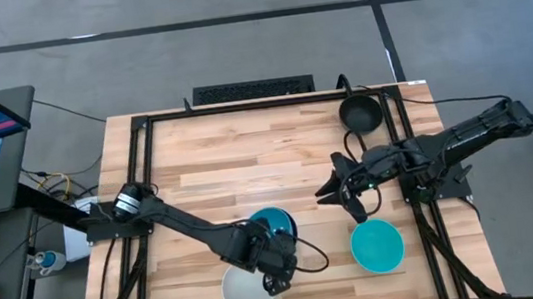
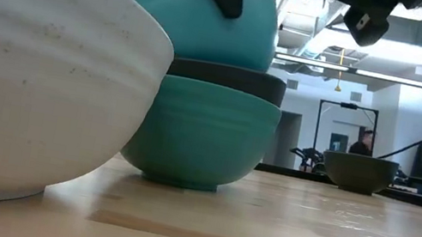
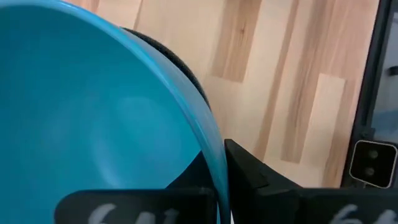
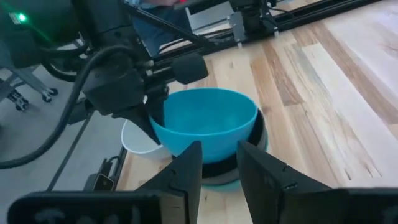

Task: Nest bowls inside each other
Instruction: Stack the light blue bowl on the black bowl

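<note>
Left gripper (image 4: pixel 146 118): fingers clamped on cyan bowl (image 4: pixel 205 127) rim, tilted over black-and-teal stack (image 2: pixel 204 130).
Advice: level, centre, then release.
Right gripper (image 1: pixel 337 190): fingers open, empty, waiting.

No legible text anywhere; pale marks on the dark left gripper body (image 3: pixel 155 208) are too blurred to read.
</note>
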You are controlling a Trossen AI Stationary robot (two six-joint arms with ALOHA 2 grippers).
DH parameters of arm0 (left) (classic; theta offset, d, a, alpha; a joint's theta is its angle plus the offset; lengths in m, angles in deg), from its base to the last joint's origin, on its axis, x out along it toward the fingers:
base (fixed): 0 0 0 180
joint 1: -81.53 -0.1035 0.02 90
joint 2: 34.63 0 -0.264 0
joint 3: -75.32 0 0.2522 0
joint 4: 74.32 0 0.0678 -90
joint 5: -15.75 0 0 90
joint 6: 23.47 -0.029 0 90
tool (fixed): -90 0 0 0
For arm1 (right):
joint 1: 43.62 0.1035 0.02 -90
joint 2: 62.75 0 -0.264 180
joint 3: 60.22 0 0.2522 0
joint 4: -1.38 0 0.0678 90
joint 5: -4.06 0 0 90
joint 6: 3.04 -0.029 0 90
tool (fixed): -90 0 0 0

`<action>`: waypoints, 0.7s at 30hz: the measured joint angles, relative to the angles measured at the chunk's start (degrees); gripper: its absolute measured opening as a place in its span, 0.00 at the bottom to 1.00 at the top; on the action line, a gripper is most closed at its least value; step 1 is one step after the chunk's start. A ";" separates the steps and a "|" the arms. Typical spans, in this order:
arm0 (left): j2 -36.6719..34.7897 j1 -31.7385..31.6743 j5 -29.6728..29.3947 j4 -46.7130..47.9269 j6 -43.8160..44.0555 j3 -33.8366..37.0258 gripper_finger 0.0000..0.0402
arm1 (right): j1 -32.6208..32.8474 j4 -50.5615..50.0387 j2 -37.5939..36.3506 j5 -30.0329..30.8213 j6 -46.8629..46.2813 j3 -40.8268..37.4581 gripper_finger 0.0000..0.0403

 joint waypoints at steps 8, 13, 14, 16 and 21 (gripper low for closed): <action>0.00 -1.69 0.86 -0.37 0.14 0.09 0.04 | -0.04 0.06 0.01 0.01 -0.87 0.00 0.31; 0.00 -3.14 1.99 -1.91 -0.90 0.09 0.08 | -0.04 0.07 0.01 0.01 -0.89 0.00 0.31; 0.00 -3.36 1.56 -2.24 -0.84 0.09 0.09 | -0.04 0.05 0.01 0.01 -0.89 0.00 0.31; 0.00 -3.88 1.73 -2.30 -0.86 0.09 0.11 | -0.04 0.07 0.01 0.01 -0.89 0.00 0.31; 0.00 -4.86 2.22 -2.35 -0.40 0.09 0.17 | -0.02 0.05 0.01 -0.01 -0.89 0.00 0.31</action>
